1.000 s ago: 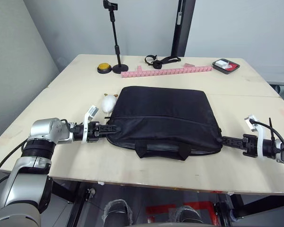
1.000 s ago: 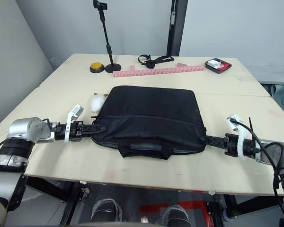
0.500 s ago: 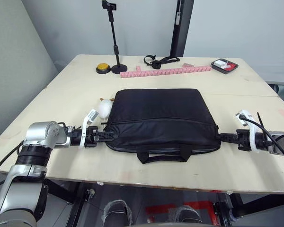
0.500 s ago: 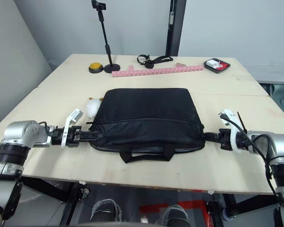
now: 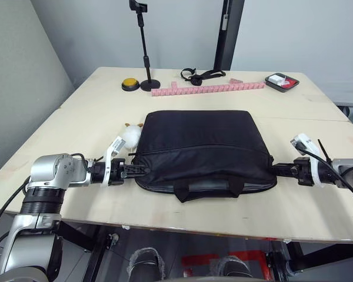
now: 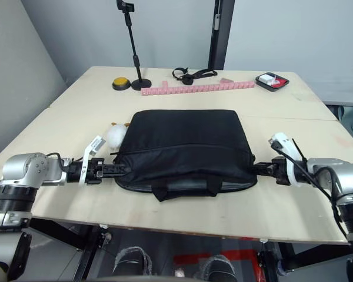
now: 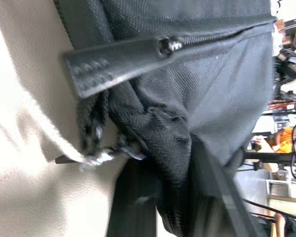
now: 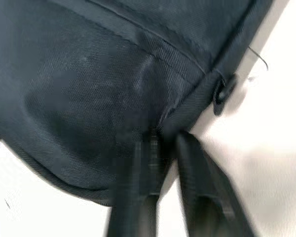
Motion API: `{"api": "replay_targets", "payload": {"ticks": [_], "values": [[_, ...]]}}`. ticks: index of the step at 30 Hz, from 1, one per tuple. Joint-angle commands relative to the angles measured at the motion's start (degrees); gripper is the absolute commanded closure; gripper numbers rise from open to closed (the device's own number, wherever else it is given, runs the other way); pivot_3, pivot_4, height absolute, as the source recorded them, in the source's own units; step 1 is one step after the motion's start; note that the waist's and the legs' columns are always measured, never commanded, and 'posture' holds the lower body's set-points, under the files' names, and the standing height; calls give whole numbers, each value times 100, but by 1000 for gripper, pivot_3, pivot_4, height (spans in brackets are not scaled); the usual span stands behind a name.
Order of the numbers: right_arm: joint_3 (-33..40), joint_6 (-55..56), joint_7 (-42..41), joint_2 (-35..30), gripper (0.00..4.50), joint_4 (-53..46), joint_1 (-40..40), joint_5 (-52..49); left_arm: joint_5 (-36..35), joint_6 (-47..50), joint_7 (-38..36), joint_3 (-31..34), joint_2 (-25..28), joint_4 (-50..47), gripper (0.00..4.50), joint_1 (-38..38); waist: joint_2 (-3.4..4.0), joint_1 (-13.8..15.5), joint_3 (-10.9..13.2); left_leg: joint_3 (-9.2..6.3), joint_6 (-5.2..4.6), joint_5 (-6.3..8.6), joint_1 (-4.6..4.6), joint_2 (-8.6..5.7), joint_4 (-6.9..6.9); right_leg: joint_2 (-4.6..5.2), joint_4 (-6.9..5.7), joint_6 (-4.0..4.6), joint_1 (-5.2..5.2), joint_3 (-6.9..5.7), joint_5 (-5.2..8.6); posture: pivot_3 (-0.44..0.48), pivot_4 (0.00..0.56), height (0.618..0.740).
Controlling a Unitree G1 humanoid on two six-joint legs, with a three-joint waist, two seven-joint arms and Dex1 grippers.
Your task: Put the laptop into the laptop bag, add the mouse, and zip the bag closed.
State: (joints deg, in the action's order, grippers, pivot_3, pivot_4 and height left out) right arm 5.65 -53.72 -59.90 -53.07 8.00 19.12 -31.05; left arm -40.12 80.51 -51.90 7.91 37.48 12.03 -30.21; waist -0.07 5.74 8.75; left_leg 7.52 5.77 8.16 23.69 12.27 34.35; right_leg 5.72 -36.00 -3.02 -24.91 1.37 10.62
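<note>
The bag (image 5: 203,150) lay flat between the two grippers, the left gripper (image 5: 135,171) and the right gripper (image 5: 276,170) each clenched on a near corner. Judged step: zipping; next, draw the pull (image 7: 118,64) along

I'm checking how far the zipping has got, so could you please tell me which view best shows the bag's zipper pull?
The left wrist view: the zipper pull lies close up on the laptop bag. The eye views show the whole bag; the right wrist view shows its other corner.

The near table edge (image 5: 235,220) was left open; the far side was cluttered by a phone stand (image 5: 143,47) and a pink strip (image 5: 209,89).
</note>
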Motion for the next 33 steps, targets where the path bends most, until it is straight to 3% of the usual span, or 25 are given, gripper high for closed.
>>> {"api": "replay_targets", "payload": {"ticks": [1, 3, 7, 11, 15, 19, 23, 28, 33], "values": [[112, 93, -320, -132, 2252, -169, -19, -123, 147, -382, 146, 169, 89, 249, 1824, -217, 0, -2, 0, 0, 0, 0, -2, 0, 0, -1, -1, 0, 1, -1, 0, 0, 150, 733], [155, 50, -428, -270, 1495, -165, -83, -118, 62, -414, -9, 217, 286, 308, 1065, -240, 0, -10, 0, 0, 0, 0, -2, 0, 0, -1, -1, 0, 1, 0, 0, 0, 150, 733], [408, -95, -535, -567, 145, -127, -177, -210, -6, -546, -333, 221, 762, 254, 1020, -126, 0, -30, 0, 2, 1, 0, 2, 1, -9, -3, 5, -1, -6, 0, 1, 0, 150, 733], [1242, 44, -824, -1017, 145, -386, -454, -502, -94, -1113, -1124, 193, 1664, -681, 1020, 378, -2, -24, 1, 5, 1, 1, 10, 1, -21, -3, 22, -1, -12, 0, 1, 0, 150, 733], [1843, -52, -1113, -1187, 145, -1438, -950, -955, -78, -2761, -2187, 618, 2153, -1493, 1020, 737, -2, 12, 1, 6, 0, 1, 7, 3, -34, -3, 36, -2, -9, -3, 1, 0, 150, 733], [1811, -59, -1186, -1211, 1098, -2286, -1272, -1179, -429, -3250, -2885, 782, 2379, -2209, 1020, 542, -3, 53, 1, 7, 0, 1, -6, 4, -31, -2, 35, -1, 4, -2, 1, 0, 150, 733], [1487, 12, -1103, -1162, 2619, -2609, -1339, -1177, -637, -3458, -3331, 665, 2609, -2690, 1020, 420, -1, 37, -1, 14, 0, 2, -8, 3, -28, 0, 31, -1, 0, 5, 2, 0, 150, 733], [335, -62, -812, -975, 4393, -2729, -1015, -937, -828, -3581, -3676, 381, 2723, -3089, 1020, -58, -1, -4, -1, 15, 2, 2, -13, 4, -28, -3, 18, -2, -4, 6, 2, 0, 150, 733], [-629, 304, -366, -540, 4454, -2492, -643, -235, -633, -3870, -3713, 47, 2577, -3092, 1020, -112, 5, -23, -5, 21, 4, 2, -3, 4, -30, -2, 16, -3, -17, 10, 3, 0, 150, 733]]}}
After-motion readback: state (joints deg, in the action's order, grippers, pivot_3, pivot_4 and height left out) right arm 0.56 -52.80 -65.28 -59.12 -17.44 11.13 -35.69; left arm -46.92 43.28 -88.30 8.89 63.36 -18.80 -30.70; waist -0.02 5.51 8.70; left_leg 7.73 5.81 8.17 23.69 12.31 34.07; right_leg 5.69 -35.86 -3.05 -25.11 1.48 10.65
